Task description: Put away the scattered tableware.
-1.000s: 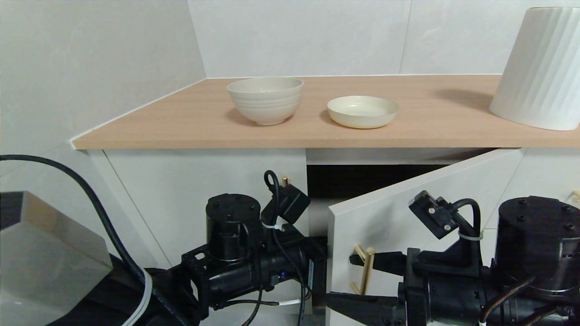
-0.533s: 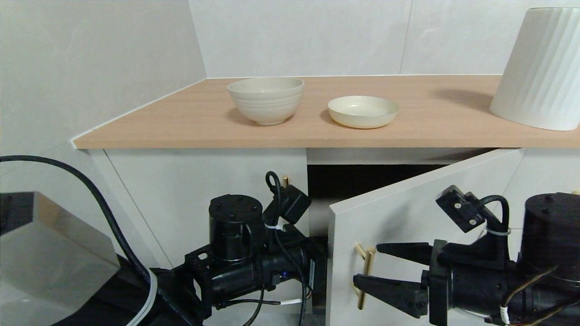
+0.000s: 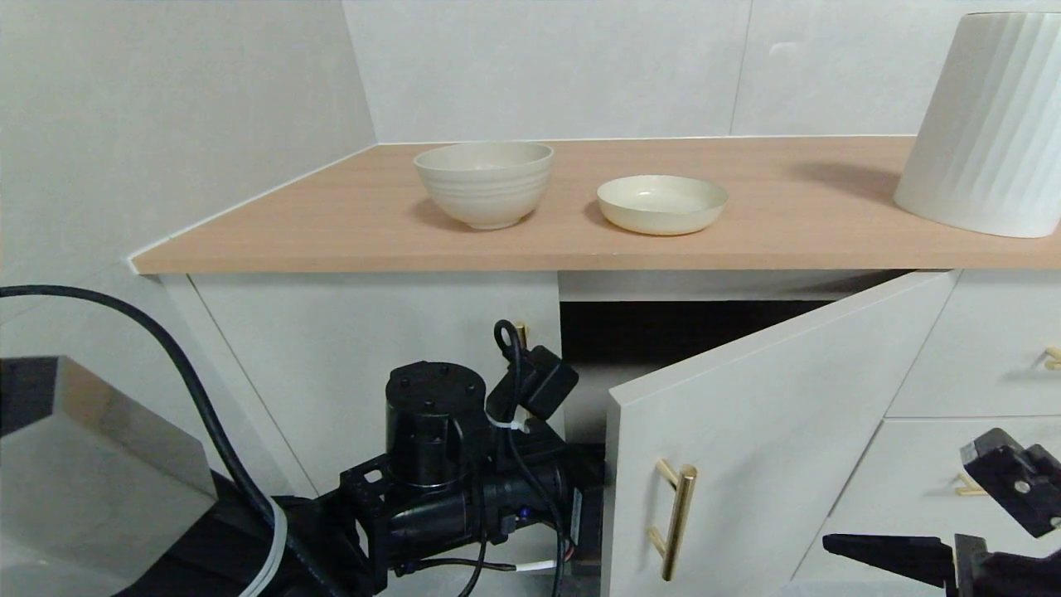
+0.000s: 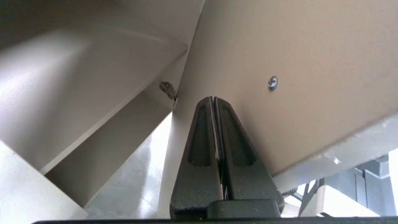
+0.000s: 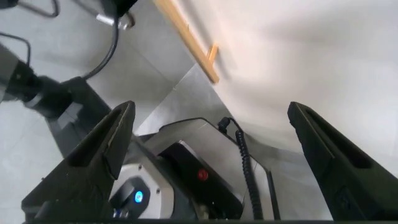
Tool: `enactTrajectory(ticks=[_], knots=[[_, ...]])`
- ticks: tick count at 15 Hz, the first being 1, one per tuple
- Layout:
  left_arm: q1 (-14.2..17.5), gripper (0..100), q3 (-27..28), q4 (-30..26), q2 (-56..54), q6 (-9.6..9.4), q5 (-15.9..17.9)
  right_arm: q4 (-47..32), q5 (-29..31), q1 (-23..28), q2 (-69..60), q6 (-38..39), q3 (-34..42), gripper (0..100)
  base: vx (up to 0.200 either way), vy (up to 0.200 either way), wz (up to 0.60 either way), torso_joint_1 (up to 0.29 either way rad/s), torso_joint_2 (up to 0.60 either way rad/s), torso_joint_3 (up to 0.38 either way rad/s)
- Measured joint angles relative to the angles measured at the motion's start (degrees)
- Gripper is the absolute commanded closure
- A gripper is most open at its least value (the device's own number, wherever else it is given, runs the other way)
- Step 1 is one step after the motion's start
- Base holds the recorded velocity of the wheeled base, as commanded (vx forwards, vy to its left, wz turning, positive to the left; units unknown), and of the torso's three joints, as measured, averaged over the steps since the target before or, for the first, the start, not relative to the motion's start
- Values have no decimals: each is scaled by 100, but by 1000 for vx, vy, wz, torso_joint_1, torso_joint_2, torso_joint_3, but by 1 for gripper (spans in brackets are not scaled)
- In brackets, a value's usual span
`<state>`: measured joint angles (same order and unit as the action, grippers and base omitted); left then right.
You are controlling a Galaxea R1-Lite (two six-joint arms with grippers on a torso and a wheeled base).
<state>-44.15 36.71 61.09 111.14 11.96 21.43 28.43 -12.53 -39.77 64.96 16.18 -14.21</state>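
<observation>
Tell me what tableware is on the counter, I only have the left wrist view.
Observer: A ribbed bowl and a shallow dish, side by side and apart on the wooden countertop.
Operator: What's the other arm doing?
Observer: The right hand is open, clear of the cabinet door's gold handle.
Operator: Anything else up there?
Observer: A tall white ribbed object at the countertop's right end.

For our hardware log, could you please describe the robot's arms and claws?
The left arm has a black round-capped joint, looping black cables and white ties. The left claw and right claw each have two tapered black fingers.
</observation>
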Motion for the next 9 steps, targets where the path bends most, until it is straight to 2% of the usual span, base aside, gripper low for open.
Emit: enactTrajectory(ticks=[3, 7, 9], knots=[[4, 100, 17, 2, 7, 2, -6, -51, -9, -4, -254, 5, 74, 0, 0, 0, 0, 0, 0, 0], [9, 100, 105, 9, 93, 5, -37, -57, -16, 0, -363, 2, 94, 0, -200, 0, 0, 4, 4, 2], [-2, 100, 146, 4, 132, 5, -20, -57, -18, -4, -383, -1, 99, 0, 0, 0, 0, 0, 0, 0]])
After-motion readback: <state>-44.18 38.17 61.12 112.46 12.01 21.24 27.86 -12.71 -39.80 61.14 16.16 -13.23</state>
